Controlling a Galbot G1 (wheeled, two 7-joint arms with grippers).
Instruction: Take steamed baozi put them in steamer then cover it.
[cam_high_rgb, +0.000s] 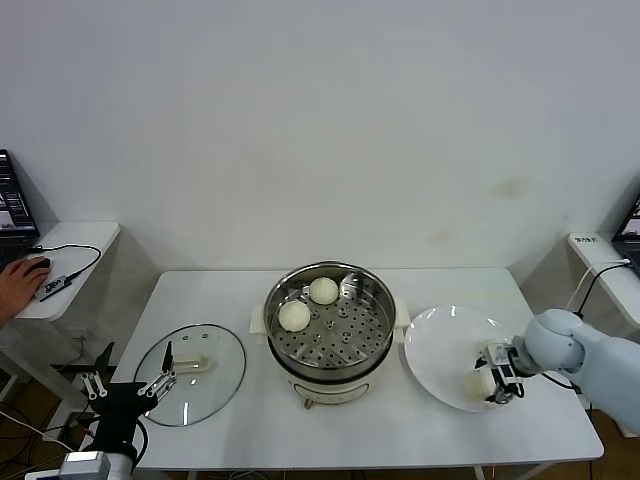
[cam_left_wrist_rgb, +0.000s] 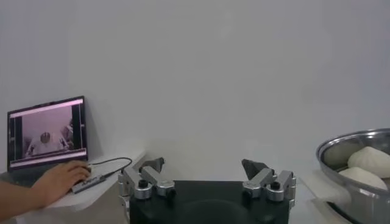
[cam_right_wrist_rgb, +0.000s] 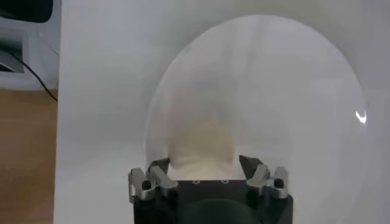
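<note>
The steamer (cam_high_rgb: 372, 318) stands mid-table on its white base. Two baozi lie in it, one (cam_high_rgb: 323, 290) at the back and one (cam_high_rgb: 294, 315) to its left. They also show in the left wrist view (cam_left_wrist_rgb: 370, 160). A third baozi (cam_high_rgb: 474, 384) lies on the white plate (cam_high_rgb: 440, 345) at the right. My right gripper (cam_high_rgb: 497, 381) is down on the plate, open, with one finger either side of this baozi (cam_right_wrist_rgb: 201, 146). The glass cover (cam_high_rgb: 190, 375) lies flat on the table left of the steamer. My left gripper (cam_high_rgb: 128, 381) is open and empty by the table's front left corner.
A side table (cam_high_rgb: 70, 260) at the far left holds a laptop (cam_left_wrist_rgb: 46, 131) and a person's hand on a mouse (cam_high_rgb: 22, 280). A cable and a white block (cam_high_rgb: 590, 242) sit on a shelf at the far right. The wall is close behind the table.
</note>
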